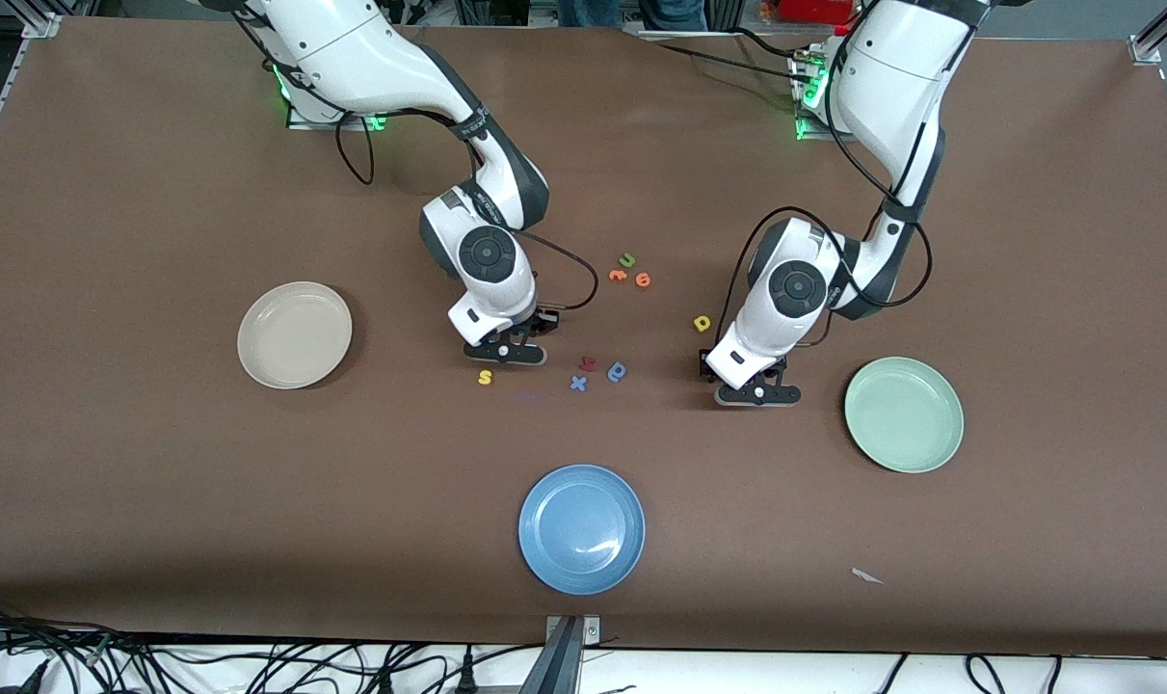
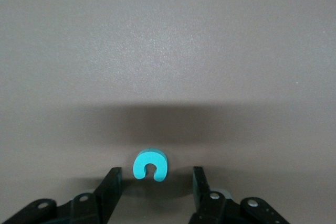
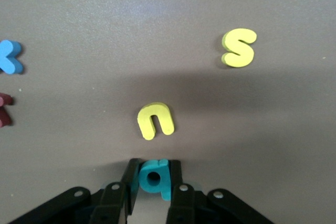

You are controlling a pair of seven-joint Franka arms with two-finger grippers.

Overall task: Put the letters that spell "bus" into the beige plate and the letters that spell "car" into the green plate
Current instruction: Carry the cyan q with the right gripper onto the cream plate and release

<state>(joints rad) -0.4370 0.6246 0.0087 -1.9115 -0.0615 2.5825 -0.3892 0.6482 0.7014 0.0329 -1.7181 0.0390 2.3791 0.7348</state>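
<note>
My right gripper (image 3: 155, 174) (image 1: 506, 353) is down at the table, shut on the teal "b" (image 3: 155, 178). Close by it lie the yellow "u" (image 3: 155, 120) and the yellow "s" (image 3: 239, 48) (image 1: 485, 377). My left gripper (image 2: 156, 171) (image 1: 756, 393) is low over the table and open, its fingers apart on either side of the teal "c" (image 2: 149, 164) without touching it. The yellow "a" (image 1: 702, 323) lies beside the left arm's wrist. The beige plate (image 1: 295, 334) is at the right arm's end, the green plate (image 1: 903, 414) at the left arm's end.
Between the grippers lie a blue "x" (image 1: 578, 383), a red letter (image 1: 588, 363) and a blue round letter (image 1: 617, 371). A green "u" (image 1: 627, 259) and two orange letters (image 1: 631, 278) lie farther from the camera. A blue plate (image 1: 581, 528) sits nearest the camera.
</note>
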